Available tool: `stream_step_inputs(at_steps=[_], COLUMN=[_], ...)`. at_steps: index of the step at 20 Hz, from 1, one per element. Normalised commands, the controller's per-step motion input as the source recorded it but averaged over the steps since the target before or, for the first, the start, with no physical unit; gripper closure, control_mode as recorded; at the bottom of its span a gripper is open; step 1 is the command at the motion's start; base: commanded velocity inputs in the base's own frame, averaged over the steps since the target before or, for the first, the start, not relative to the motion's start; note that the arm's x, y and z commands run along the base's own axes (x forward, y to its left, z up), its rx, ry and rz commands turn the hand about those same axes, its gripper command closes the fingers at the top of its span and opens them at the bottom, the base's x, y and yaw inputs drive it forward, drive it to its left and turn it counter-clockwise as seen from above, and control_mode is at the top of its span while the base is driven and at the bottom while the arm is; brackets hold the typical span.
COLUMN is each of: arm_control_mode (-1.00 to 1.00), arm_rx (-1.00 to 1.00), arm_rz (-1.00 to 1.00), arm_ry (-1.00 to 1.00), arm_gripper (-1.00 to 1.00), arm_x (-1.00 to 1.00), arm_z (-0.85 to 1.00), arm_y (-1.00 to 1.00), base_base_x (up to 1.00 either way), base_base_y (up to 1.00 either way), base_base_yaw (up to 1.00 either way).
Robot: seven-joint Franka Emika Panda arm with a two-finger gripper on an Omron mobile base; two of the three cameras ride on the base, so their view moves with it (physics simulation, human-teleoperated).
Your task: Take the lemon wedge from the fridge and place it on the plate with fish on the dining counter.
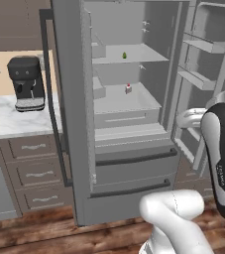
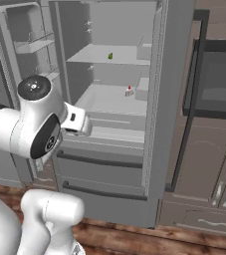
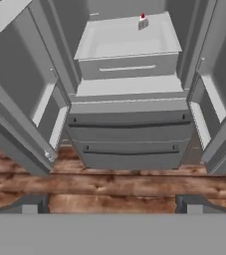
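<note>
The lemon wedge [image 1: 124,55] sits on the upper shelf inside the open fridge [image 1: 134,149], above the shelf holding a small red-topped item [image 1: 128,89]. My gripper [image 3: 112,204] has its fingers spread wide, holding nothing, aimed low at the drawers. I judge the wedge lies toward twelve o'clock, higher and deeper; its long axis I can't make out.

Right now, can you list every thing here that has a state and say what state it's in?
fridge: both upper doors swung open, both lower drawers shut
lemon wedge: resting on the upper shelf, untouched
small red-capped bottle: upright on the lower shelf
coffee machine: upright on the marble worktop
claw: open, empty, short of the fridge
</note>
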Motion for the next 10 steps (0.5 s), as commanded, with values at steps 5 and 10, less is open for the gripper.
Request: stream_step_inputs(at_steps=[5, 10], arm_control_mode=[-1.0, -1.0], arm_rx=[-0.03, -0.02], arm_rz=[-0.02, -0.03], arm_ry=[-0.08, -0.05], arm_gripper=[-1.0, -1.0], arm_x=[-0.01, -0.02], arm_z=[0.06, 0.07], arm_y=[0.22, 0.26], base_base_x=[0.0, 0.0], base_base_y=[0.0, 0.0], base_base_yaw=[0.0, 0.0])
